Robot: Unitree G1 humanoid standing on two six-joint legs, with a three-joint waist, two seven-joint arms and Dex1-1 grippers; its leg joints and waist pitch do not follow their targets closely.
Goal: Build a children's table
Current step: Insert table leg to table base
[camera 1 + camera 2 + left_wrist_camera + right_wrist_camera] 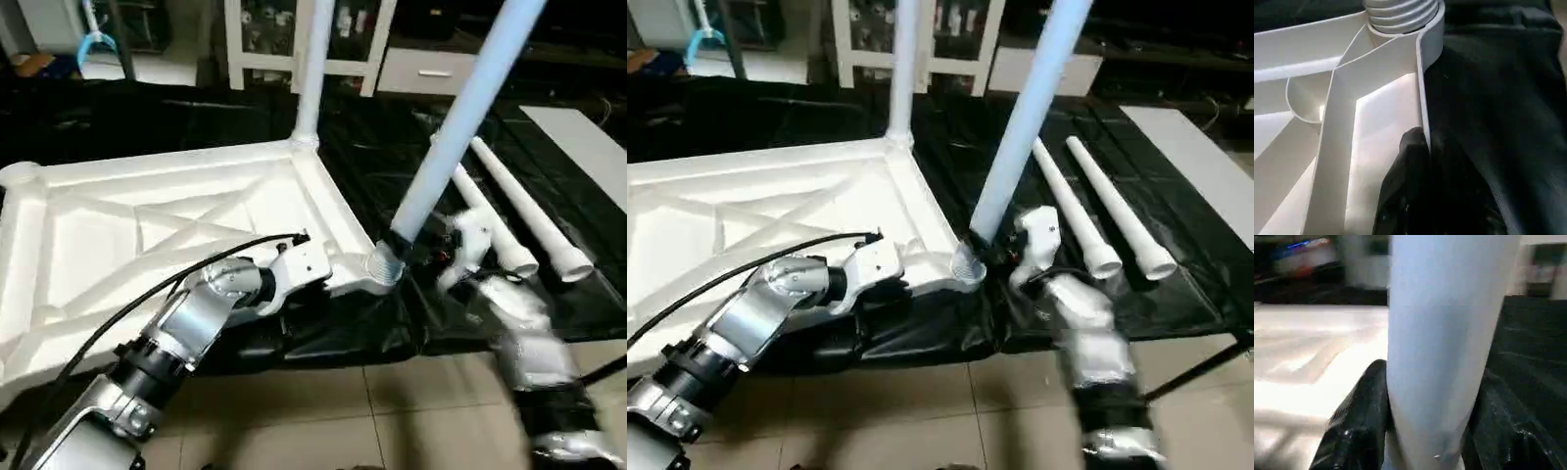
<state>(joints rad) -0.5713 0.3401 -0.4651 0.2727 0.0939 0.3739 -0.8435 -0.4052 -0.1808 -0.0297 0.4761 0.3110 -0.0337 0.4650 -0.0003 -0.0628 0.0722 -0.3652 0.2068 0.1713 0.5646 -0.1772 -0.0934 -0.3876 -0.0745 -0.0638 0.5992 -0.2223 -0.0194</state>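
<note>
A beige tiled floor (392, 411) lies nearest, with a black sheet (549, 166) spread beyond it. At the far side stands a white glass-door cabinet (353, 39); beside it is what may be a drawer unit (431, 70).

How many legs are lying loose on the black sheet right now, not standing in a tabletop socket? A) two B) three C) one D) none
A: two loose legs lie side by side on the black sheet, while one leg stands in the far corner socket of the tabletop and another, the tilted leg, sits at the near corner socket between the right gripper's fingers.
</note>
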